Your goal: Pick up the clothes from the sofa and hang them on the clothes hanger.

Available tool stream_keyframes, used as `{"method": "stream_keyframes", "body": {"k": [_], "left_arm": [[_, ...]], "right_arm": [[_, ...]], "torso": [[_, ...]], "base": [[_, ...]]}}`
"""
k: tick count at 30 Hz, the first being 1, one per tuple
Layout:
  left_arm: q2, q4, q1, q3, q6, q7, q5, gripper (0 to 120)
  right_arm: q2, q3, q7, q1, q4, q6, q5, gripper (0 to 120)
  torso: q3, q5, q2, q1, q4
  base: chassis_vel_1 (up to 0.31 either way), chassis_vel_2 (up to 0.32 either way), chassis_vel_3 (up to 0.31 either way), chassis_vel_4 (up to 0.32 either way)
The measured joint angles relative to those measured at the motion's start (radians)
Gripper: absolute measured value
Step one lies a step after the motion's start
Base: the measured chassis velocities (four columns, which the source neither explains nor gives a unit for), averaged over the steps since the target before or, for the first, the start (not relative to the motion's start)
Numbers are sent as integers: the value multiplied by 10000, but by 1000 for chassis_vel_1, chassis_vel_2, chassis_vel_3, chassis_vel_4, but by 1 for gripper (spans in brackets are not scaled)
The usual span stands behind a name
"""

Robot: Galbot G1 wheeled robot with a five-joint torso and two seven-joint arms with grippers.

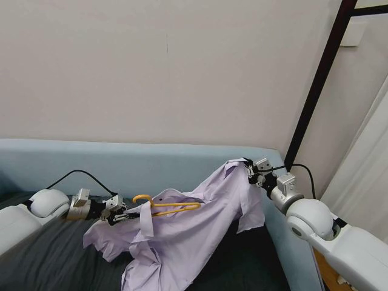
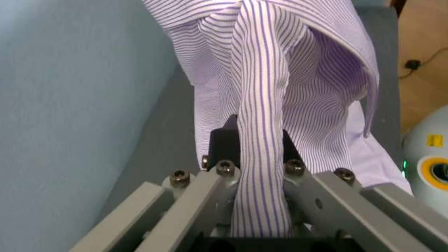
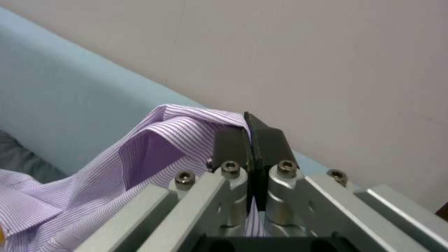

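My right gripper (image 3: 248, 143) has its fingers pressed almost flat together, with an edge of the lilac striped shirt (image 1: 194, 233) nipped at their tips and lifted clear of the sofa (image 1: 121, 165). From that pinch the cloth drops away below my fingers in a long slack slope. My left gripper (image 2: 255, 149) is closed too, and a rolled fold of the same shirt runs straight up between its fingers and fans out beyond them. The yellow hanger (image 1: 168, 207) lies just beyond my left fingertips, its hook free and its arm tucked into the fabric.

I judge the shirt light and thoroughly limp. It carries no shape of its own, so it will sag wherever I am not holding it. A thin weave like this could creep out of a shallow nip if I pull the two holds apart too sharply. The fold in my left fingers looks thick and secure, but my right hold is only an edge. A seam or the collar band, being doubled cloth, would be the firmer place to grip
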Motion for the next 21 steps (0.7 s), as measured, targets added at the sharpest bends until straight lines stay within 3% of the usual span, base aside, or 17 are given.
{"method": "stream_keyframes", "body": {"k": [11,21], "left_arm": [[-133,102,-435,494,447,-237,-67,1],[-827,-10,-1582,1595,712,-983,-867,1]], "right_arm": [[-340,703,2,-421,1196,108,319,0],[-946,1004,175,-417,2753,-61,1154,0]], "torso": [[0,-1,-2,0,3],[0,2,-1,0,2]], "base": [[0,0,0,0],[0,0,0,0]]}}
